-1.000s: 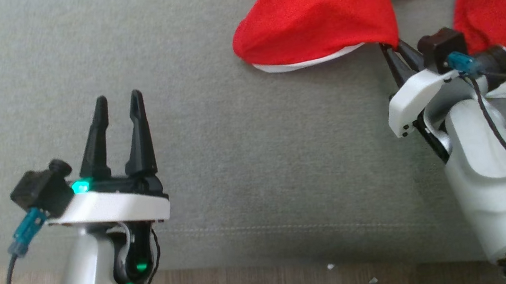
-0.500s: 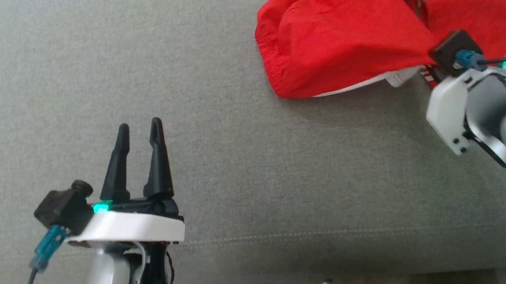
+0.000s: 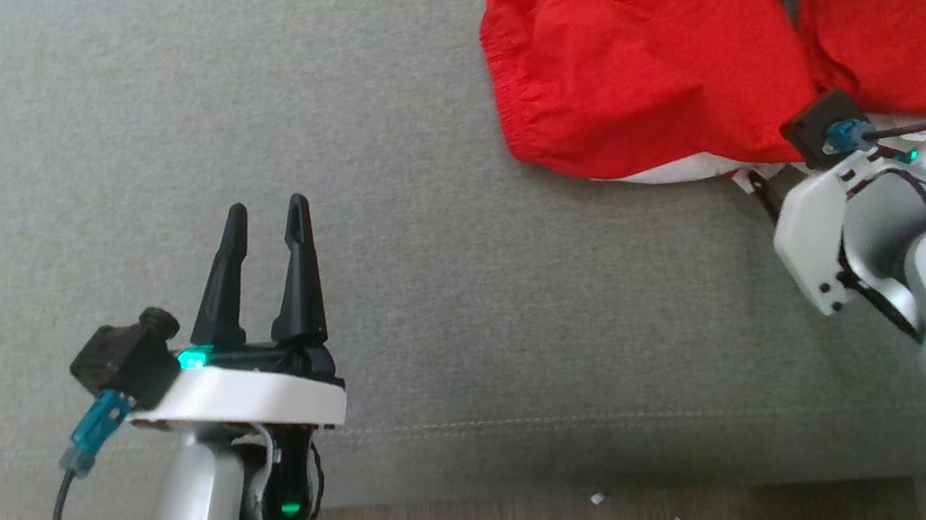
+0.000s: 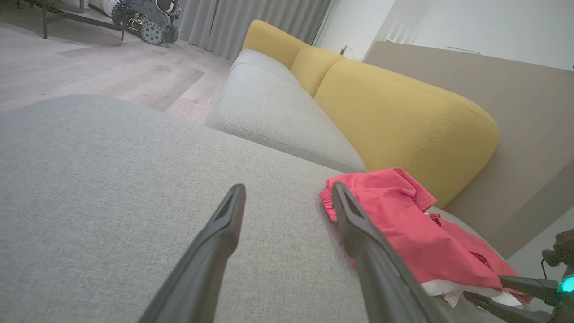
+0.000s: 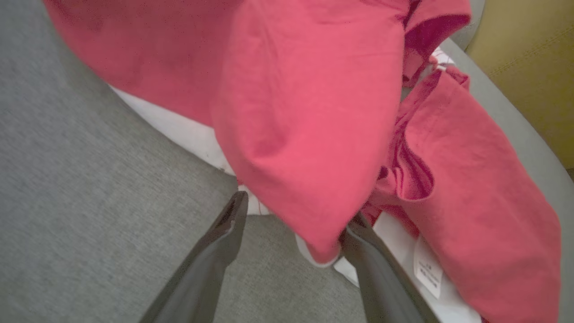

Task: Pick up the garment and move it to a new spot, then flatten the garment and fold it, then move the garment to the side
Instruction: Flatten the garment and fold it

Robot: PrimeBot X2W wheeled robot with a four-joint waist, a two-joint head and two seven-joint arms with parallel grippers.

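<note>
Grey cushion, garment upper right; left gripper, right gripper spread. Relocation seems done; flattening needs corner grips.

The garment is showing plain bright red, with white peeking along its near hem and a white label; the cushion under it is wearing a flat, flecked grey. The left gripper is showing black fingers and glowing green at its base; the sofa back is showing mustard yellow.

Left gripper spread wide over grey cushion; red garment lies near yellow backrest.
</note>
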